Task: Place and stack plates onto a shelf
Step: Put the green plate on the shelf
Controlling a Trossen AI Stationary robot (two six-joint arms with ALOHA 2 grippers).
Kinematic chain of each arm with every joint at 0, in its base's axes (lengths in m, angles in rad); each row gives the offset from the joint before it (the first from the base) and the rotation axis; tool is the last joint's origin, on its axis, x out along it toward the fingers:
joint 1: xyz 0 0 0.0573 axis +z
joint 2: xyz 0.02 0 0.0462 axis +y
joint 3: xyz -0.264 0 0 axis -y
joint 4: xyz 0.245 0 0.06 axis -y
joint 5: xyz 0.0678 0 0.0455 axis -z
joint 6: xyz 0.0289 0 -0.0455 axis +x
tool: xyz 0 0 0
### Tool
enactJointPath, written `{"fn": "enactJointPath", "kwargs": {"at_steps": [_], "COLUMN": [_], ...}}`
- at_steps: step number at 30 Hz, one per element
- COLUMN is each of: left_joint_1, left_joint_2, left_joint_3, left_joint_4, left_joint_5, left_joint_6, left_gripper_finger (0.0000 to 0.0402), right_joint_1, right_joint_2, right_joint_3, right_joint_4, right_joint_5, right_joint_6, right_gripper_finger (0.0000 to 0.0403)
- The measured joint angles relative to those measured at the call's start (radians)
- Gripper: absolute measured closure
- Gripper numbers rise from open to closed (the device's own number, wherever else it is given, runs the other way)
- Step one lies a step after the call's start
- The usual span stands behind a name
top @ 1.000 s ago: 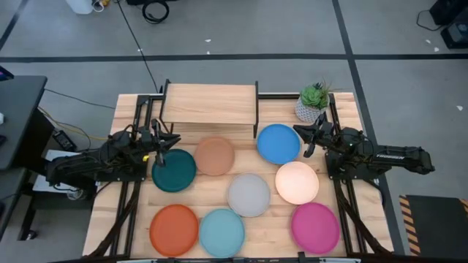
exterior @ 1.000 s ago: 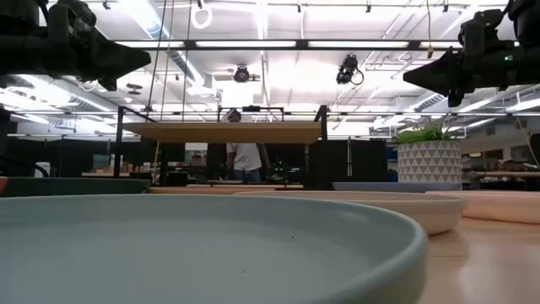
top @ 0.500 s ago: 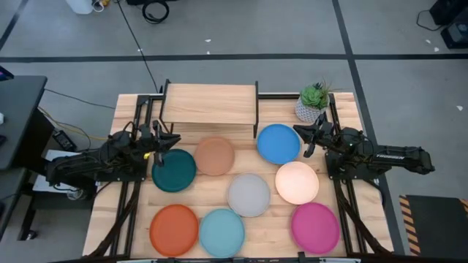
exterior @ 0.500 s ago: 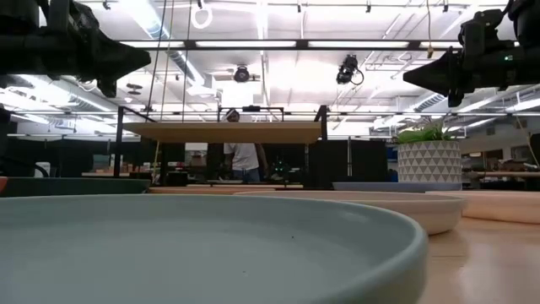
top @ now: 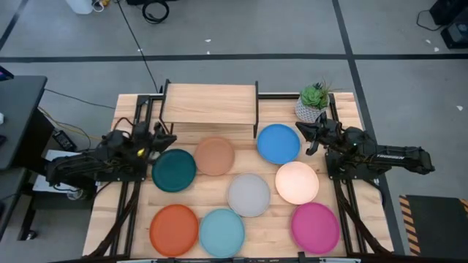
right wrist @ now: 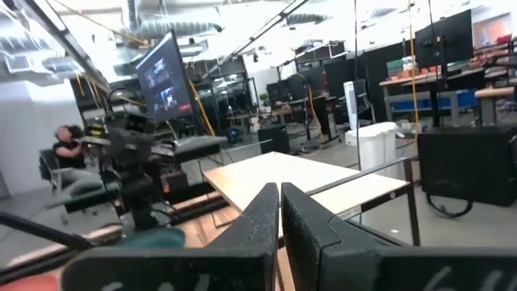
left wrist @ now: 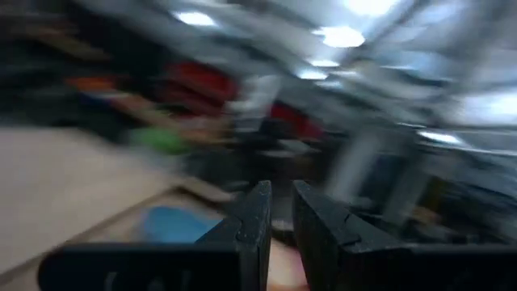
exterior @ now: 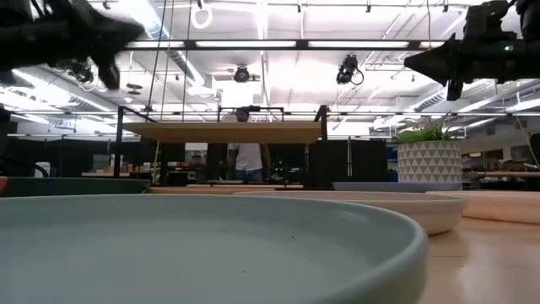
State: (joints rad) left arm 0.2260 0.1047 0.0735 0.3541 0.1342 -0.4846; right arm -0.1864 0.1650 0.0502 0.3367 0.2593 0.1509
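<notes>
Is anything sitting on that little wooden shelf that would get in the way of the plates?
Nothing visible. The shelf has a bare top, and the nearest plates, tan brown and blue, lie just in front of it.

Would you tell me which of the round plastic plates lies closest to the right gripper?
The blue round plastic plate, just beside the right gripper; the cream one lies farther off.

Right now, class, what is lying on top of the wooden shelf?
Nothing shows on the shelf: in the high view its light wood board is bare, and all eight plates lie on the table in front of it. The board hides the space under it.
</notes>
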Motion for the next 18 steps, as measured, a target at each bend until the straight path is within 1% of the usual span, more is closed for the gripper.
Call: {"fn": "enactJointPath", "kwargs": {"at_steps": [2, 3, 4, 5, 7, 9, 11, 13, 16, 18], "left_joint_1": [-0.004, -0.011, -0.021, -0.036, -0.068, -0.095, -0.119, -0.136, -0.158, -0.173], "left_joint_2": [0.002, 0.004, 0.006, 0.007, 0.027, 0.053, 0.094, 0.143, 0.215, 0.268], "left_joint_3": [0.028, 0.051, 0.075, 0.100, 0.156, 0.217, 0.274, 0.311, 0.327, 0.329], "left_joint_4": [0.050, 0.055, 0.038, -0.001, -0.108, -0.218, -0.297, -0.349, -0.351, -0.356], "left_joint_5": [0.194, 0.263, 0.303, 0.314, 0.276, 0.196, 0.108, 0.043, 0.026, 0.022], "left_joint_6": [-0.010, -0.028, -0.034, -0.034, 0.013, 0.091, 0.165, 0.227, 0.322, 0.372], "left_gripper_finger": [0.0345, 0.0345, 0.0345, 0.0345, 0.0345, 0.0345, 0.0345, 0.0345, 0.0345, 0.0343], "right_joint_1": [0.000, 0.000, 0.000, 0.000, 0.000, 0.000, 0.001, 0.001, -0.004, -0.006], "right_joint_2": [0.000, 0.000, 0.000, 0.000, 0.007, 0.021, 0.050, 0.082, 0.133, 0.168], "right_joint_3": [0.000, 0.000, 0.000, 0.000, 0.000, 0.000, 0.000, 0.000, 0.000, 0.000], "right_joint_4": [0.000, 0.000, 0.000, 0.002, 0.035, 0.084, 0.130, 0.174, 0.202, 0.231], "right_joint_5": [-0.001, -0.007, -0.019, -0.034, -0.061, -0.111, -0.154, -0.153, -0.115, -0.107], "right_joint_6": [0.013, 0.025, 0.051, 0.085, 0.135, 0.155, 0.144, 0.108, 0.034, 0.001], "right_gripper_finger": [0.0378, 0.0378, 0.0378, 0.0378, 0.0378, 0.0379, 0.0383, 0.0391, 0.0396, 0.0393]}}
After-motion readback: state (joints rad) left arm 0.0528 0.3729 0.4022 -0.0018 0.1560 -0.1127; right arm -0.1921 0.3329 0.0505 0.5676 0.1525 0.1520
